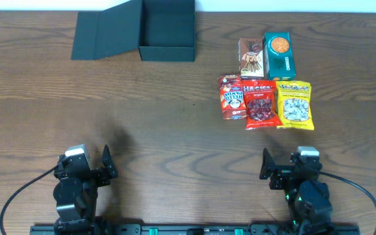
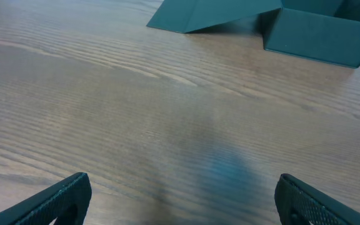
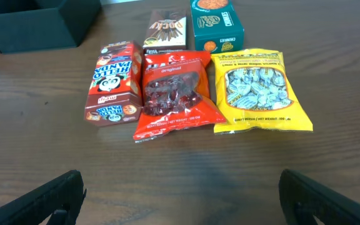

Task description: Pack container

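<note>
The container [image 1: 167, 29] is a matte dark teal box standing open at the back of the table, its flap lid [image 1: 103, 32] lying flat to its left; it also shows in the left wrist view [image 2: 317, 37] and the right wrist view [image 3: 36, 25]. Right of it lie snacks: a red Hello Panda box [image 1: 231, 96], a red packet [image 1: 261, 104], a yellow packet [image 1: 295, 104], a brown Pocky box [image 1: 251, 57] and a teal carton [image 1: 279, 55]. My left gripper [image 2: 183, 200] is open and empty near the front left. My right gripper [image 3: 183, 197] is open and empty in front of the snacks.
The wooden table [image 1: 175, 130] stretches between the grippers and the objects. Black cables run from each gripper near the front edge.
</note>
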Motion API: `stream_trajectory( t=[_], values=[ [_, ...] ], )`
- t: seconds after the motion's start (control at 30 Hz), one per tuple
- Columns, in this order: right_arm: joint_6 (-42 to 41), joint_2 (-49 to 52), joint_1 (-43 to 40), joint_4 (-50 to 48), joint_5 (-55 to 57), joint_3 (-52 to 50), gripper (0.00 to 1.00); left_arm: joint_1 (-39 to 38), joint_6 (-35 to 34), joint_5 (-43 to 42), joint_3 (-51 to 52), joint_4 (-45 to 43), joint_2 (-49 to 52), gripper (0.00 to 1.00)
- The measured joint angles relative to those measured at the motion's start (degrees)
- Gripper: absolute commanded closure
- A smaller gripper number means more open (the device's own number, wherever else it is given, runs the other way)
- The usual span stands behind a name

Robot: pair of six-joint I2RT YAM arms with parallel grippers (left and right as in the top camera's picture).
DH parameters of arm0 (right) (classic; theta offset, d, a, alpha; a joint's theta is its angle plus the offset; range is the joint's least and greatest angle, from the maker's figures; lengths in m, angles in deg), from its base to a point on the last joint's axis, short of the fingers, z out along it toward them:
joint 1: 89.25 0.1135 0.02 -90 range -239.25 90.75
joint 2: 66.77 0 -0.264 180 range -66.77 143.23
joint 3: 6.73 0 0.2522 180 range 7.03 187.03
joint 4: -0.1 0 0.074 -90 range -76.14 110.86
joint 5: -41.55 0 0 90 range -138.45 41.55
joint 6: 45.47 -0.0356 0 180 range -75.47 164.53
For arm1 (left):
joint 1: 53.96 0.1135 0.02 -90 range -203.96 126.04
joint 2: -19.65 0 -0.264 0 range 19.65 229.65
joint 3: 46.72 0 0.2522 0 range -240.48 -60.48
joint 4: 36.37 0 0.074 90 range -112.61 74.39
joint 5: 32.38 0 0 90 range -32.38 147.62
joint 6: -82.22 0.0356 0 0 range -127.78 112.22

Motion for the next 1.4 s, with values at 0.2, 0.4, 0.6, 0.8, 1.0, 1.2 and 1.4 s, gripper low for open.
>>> stream_trajectory(
  t=[0.2, 0.4, 0.6, 0.8, 1.0, 1.2, 1.4],
  values=[
    [0.0, 0.0, 0.0, 0.0, 0.0, 0.0, 0.01, 0.0, 0.0, 0.0, 0.0, 0.0, 0.0, 0.05],
    [0.0, 0.0, 0.0, 0.0, 0.0, 0.0, 0.01, 0.0, 0.0, 0.0, 0.0, 0.0, 0.0, 0.05],
    [0.0, 0.0, 0.0, 0.0, 0.0, 0.0, 0.01, 0.0, 0.0, -0.1, 0.0, -0.4, 0.0, 0.05],
    [0.0, 0.0, 0.0, 0.0, 0.0, 0.0, 0.01, 0.0, -8.9, -11.3, 0.0, -0.5, 0.0, 0.05],
    [0.0, 0.0, 0.0, 0.0, 0.0, 0.0, 0.01, 0.0, -18.7, -20.5, 0.1, -2.7, 0.0, 0.05],
    [0.0, 0.0, 0.0, 0.0, 0.0, 0.0, 0.01, 0.0, -22.5, -22.9, 1.0, -15.6, 0.1, 0.05],
    [0.0, 0.0, 0.0, 0.0, -0.2, 0.0, 0.01, 0.0, -23.8, -23.1, 1.0, -25.8, 5.2, 0.05]
  ],
)
